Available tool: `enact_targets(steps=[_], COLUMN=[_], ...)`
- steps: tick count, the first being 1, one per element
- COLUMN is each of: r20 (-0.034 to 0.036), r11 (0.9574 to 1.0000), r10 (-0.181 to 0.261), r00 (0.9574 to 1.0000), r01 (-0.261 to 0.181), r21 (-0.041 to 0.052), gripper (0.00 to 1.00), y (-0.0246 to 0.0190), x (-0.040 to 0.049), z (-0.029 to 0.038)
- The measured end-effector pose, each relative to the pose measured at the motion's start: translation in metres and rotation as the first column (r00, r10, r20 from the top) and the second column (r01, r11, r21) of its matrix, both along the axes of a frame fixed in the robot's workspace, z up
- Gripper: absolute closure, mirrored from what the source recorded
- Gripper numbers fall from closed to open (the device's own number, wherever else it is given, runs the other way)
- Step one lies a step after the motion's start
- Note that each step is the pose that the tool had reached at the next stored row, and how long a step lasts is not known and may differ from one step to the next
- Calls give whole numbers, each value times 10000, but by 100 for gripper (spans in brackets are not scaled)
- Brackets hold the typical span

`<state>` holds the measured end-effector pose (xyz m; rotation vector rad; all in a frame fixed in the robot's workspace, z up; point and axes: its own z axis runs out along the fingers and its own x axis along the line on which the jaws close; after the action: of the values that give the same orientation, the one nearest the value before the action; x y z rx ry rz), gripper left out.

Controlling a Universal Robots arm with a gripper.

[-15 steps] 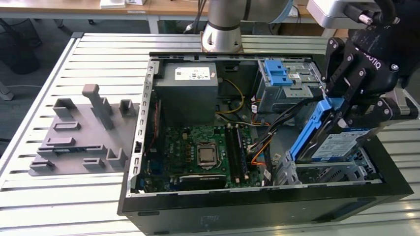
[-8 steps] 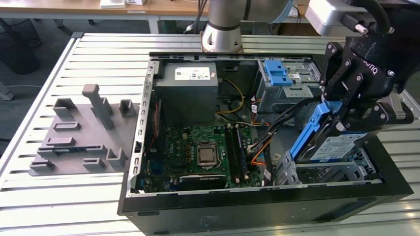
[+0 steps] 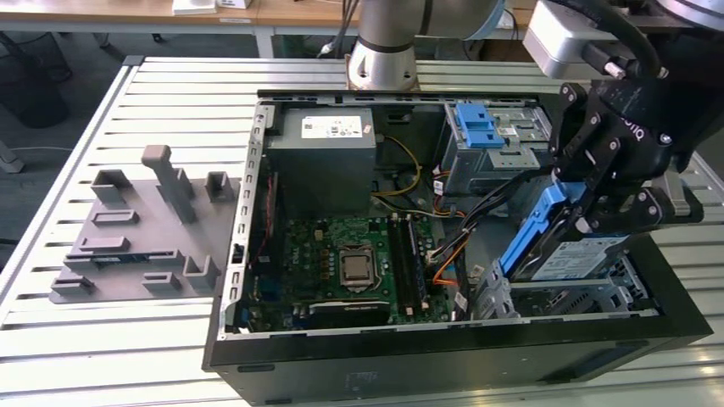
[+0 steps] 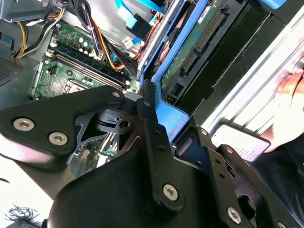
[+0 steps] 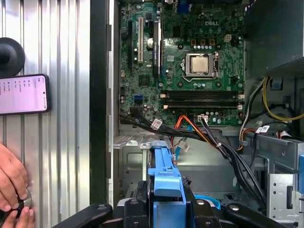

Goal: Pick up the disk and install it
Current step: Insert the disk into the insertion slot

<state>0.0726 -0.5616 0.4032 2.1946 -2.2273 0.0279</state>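
My gripper (image 3: 591, 214) is shut on the disk (image 3: 562, 254), a silver drive with a blue-and-white label in a blue bracket. I hold it tilted on edge at the exterior view's right, its lower end in the grey metal bay (image 3: 605, 297) at the front corner of the open computer case (image 3: 453, 348). In the first wrist view the blue bracket of the disk (image 5: 166, 183) sticks out between my black fingers (image 5: 135, 211). The second wrist view looks along the disk (image 4: 190, 52) from behind the gripper (image 4: 159, 111).
Black and orange cables (image 3: 481, 212) run beside the disk. A second grey bay with a blue latch (image 3: 477, 127) sits further back. The motherboard (image 3: 351, 259) covers part of the case floor. A grey fixture block (image 3: 136, 229) lies on the exterior view's left. A person's hand (image 5: 12, 183) and a phone (image 5: 23, 94) rest outside the case.
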Motion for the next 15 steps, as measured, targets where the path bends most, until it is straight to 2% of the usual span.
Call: enact_targets(steps=[15], r20=[0], r11=[10000], r10=[1], r00=[10000], r01=[-1], r21=[-2], gripper=[64], y=[-7], x=[1], z=[-245])
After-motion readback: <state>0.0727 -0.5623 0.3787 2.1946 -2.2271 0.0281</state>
